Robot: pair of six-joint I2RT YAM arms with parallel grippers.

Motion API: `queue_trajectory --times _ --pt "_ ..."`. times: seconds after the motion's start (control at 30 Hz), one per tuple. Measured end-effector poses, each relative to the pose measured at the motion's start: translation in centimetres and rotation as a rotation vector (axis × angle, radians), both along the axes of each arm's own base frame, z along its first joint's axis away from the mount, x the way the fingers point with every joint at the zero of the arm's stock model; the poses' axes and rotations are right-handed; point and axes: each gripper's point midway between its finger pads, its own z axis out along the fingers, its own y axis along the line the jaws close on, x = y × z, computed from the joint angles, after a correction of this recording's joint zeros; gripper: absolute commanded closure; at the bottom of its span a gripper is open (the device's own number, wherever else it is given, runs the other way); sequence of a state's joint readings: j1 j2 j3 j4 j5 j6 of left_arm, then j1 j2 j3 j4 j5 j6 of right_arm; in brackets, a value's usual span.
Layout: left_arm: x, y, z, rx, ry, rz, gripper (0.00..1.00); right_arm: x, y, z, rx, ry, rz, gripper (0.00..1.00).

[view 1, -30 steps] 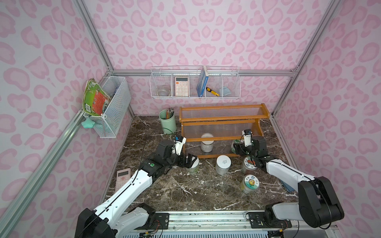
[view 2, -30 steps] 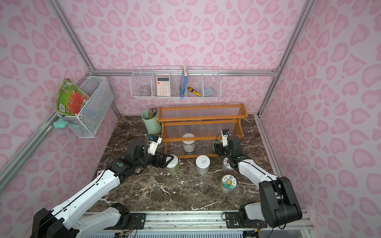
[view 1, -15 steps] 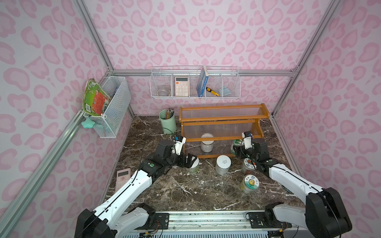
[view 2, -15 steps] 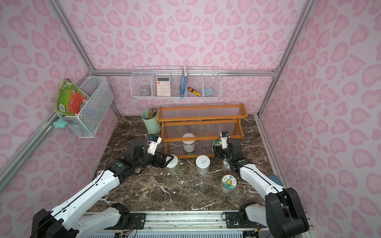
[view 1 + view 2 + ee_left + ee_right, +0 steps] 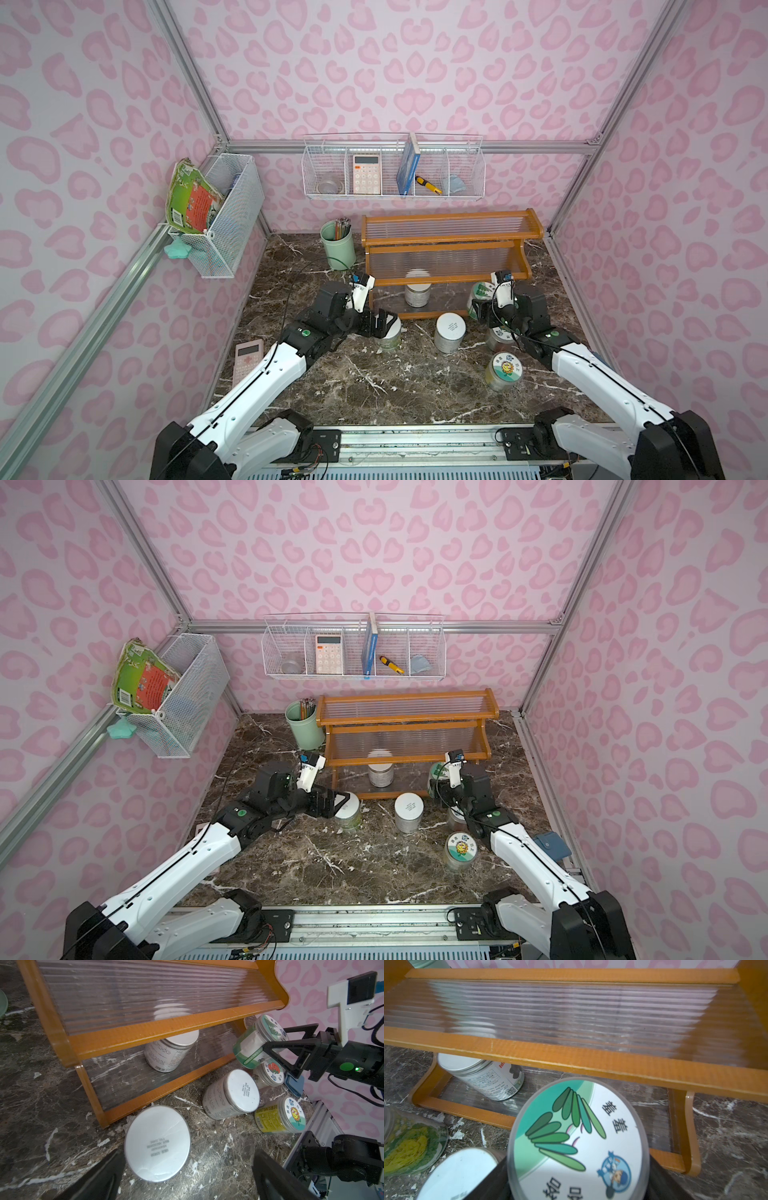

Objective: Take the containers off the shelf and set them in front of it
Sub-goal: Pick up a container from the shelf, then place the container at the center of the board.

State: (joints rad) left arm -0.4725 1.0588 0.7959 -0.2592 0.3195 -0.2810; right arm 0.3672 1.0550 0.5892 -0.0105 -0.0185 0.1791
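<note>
The orange-framed shelf (image 5: 451,240) (image 5: 405,720) (image 5: 166,1026) (image 5: 571,1055) holds one white-lidded container (image 5: 417,286) (image 5: 170,1051) (image 5: 483,1076) on its lowest tier. My right gripper (image 5: 482,305) (image 5: 438,787) (image 5: 577,1184) is shut on a green-leaf-lidded container (image 5: 482,291) (image 5: 257,1043) (image 5: 577,1140), held tilted at that tier's right end. In front of the shelf stand a white-lidded container (image 5: 450,332) (image 5: 234,1095), a red-pictured one (image 5: 500,338) (image 5: 270,1073) and a sunflower one (image 5: 505,370) (image 5: 280,1115). My left gripper (image 5: 380,324) (image 5: 332,804) (image 5: 187,1155) hangs open over another white-lidded container (image 5: 390,336) (image 5: 156,1142).
A mint-green pencil cup (image 5: 337,249) stands left of the shelf. A pink calculator (image 5: 248,359) lies by the left wall, a blue item (image 5: 550,843) by the right wall. Wire baskets hang on the back wall (image 5: 392,170) and the left wall (image 5: 224,216).
The right arm has stretched lower while its gripper stays shut on the green-leaf container, which has barely shifted. The left arm has not moved.
</note>
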Motion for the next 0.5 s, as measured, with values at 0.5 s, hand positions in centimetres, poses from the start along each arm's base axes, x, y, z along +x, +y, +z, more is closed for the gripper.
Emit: queue_trajectory --times 0.5 --pt "0.0 0.1 0.0 0.003 0.003 0.003 0.01 -4.5 2.0 2.9 0.043 -0.046 0.087 0.35"
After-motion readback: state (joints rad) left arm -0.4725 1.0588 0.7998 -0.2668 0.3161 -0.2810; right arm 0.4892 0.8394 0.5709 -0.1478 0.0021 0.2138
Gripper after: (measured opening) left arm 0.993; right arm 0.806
